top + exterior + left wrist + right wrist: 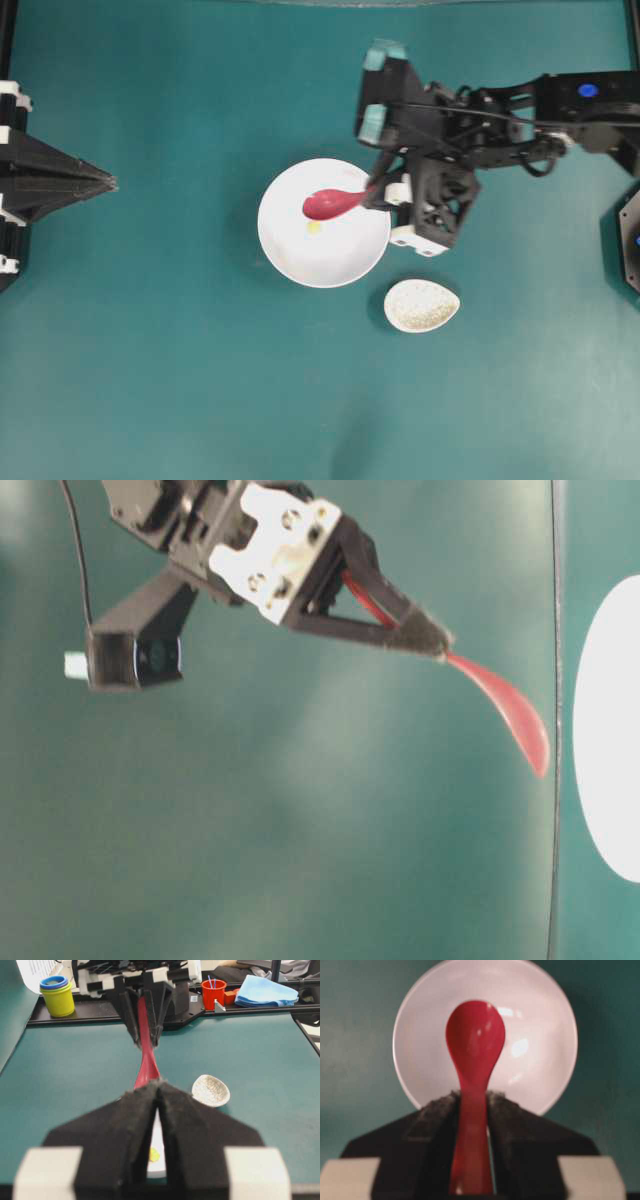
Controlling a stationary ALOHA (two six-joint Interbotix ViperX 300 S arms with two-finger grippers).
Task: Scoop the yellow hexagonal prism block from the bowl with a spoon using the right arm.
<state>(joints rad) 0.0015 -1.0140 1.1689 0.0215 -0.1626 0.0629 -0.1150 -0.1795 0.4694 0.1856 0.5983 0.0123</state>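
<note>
The white bowl [340, 255] sits mid-table with the tiny yellow block [314, 227] lying on its floor. My right gripper [373, 195] is shut on the handle of the pink-red spoon [333, 203], whose scoop hangs over the bowl, just above and right of the block. In the right wrist view the spoon [475, 1035] runs out from the gripper [472, 1096] over the bowl [540, 1035], and the block is hidden. My left gripper [110, 183] rests shut and empty at the far left; through the slit behind its tips [159, 1084] I see the block [154, 1154].
A small speckled egg-shaped rest [421, 305] lies just right of and below the bowl. Beyond the table's far edge in the left wrist view stand a yellow cup [57, 997], a red cup [213, 994] and a blue cloth [265, 990].
</note>
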